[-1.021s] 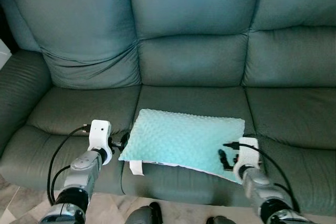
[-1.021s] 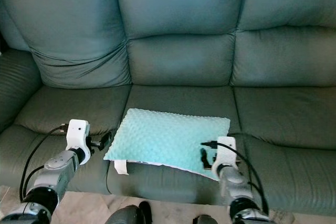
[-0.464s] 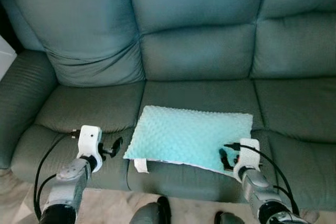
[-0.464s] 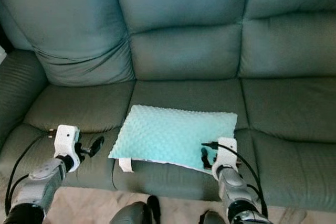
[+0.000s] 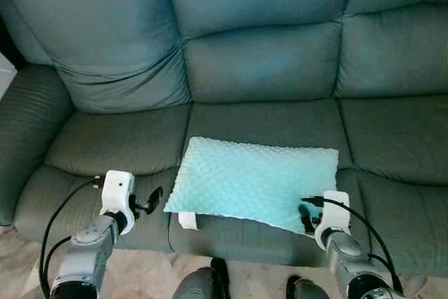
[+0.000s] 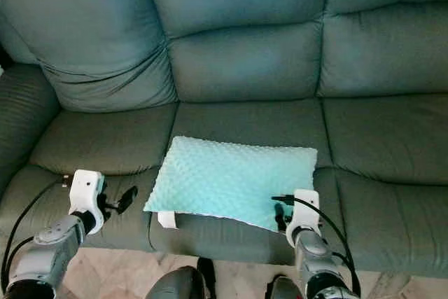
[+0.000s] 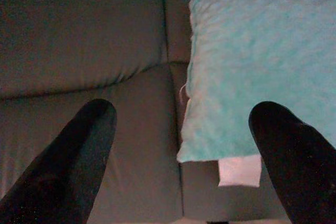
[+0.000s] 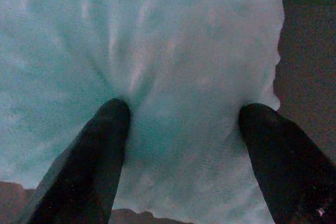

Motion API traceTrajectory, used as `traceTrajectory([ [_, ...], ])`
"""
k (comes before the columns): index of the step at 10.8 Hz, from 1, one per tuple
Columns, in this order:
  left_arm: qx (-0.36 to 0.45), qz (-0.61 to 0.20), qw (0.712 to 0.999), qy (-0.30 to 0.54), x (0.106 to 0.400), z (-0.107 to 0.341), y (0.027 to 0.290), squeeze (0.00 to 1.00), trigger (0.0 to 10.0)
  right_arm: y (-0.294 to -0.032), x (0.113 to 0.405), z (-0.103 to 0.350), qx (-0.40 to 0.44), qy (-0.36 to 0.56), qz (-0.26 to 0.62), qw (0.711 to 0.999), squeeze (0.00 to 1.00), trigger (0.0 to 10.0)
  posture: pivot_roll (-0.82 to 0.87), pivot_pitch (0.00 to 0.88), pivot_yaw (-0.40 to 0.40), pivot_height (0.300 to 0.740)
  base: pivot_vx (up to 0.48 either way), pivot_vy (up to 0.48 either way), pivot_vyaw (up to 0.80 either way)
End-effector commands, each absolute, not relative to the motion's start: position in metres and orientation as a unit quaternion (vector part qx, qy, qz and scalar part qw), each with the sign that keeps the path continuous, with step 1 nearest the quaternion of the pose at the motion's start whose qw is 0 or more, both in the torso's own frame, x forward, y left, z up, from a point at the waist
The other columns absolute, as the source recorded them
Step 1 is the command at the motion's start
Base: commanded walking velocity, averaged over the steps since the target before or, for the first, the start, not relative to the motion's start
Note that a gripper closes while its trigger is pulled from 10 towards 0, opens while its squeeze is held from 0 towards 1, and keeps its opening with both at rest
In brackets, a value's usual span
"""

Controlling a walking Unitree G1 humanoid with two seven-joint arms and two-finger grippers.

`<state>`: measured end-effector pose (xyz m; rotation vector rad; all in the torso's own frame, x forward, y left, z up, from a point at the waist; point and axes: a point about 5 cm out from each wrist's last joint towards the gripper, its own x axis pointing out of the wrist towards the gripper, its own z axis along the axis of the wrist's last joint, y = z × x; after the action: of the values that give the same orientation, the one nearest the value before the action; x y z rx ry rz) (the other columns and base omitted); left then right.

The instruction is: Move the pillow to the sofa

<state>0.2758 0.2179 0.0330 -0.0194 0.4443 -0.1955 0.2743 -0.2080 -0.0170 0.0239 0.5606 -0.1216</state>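
Note:
A mint, dotted pillow (image 5: 255, 181) lies flat on the middle seat of the grey-green sofa (image 5: 119, 141), with a white tag (image 5: 187, 220) hanging at its front left corner. My left gripper (image 5: 147, 201) hovers open just left of that corner, apart from the pillow. In the left wrist view its fingers (image 7: 79, 150) are spread wide with nothing between them, and the pillow (image 7: 257, 77) lies ahead. My right gripper (image 5: 306, 216) is at the pillow's front right corner. In the right wrist view its open fingers (image 8: 89, 150) press dents into the pillow (image 8: 173, 40).
The sofa's left armrest (image 5: 28, 124) rises at the left. Back cushions (image 5: 259, 61) stand behind the seats. Pale floor (image 5: 21, 257) shows along the sofa's front, with my dark feet (image 5: 203, 285) close to the seat edge.
The view has shifted slightly. My left gripper has drawn back from the pillow's left corner, leaving a gap. My right gripper sits a little nearer the pillow's front edge.

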Motion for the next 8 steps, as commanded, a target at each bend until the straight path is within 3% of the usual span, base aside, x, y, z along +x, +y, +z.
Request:
traceTrajectory([
  [1, 0.002, -0.088, 0.968, 0.235, 0.269, 0.030, 0.228, 0.00, 10.0, -0.210, 0.260, -0.029, 0.015, 0.308, -0.078, 0.948, 0.00, 0.0, 0.08, 0.290, 0.216, 0.740, 0.000, 0.000, 0.00],
  [8, 0.006, -0.081, 0.967, 0.241, 0.268, 0.031, 0.231, 0.00, 10.0, -0.244, 0.260, -0.020, -0.031, 0.290, -0.148, 0.945, 0.00, 0.0, 0.08, 0.295, 0.215, 0.740, 0.000, 0.000, 0.00],
])
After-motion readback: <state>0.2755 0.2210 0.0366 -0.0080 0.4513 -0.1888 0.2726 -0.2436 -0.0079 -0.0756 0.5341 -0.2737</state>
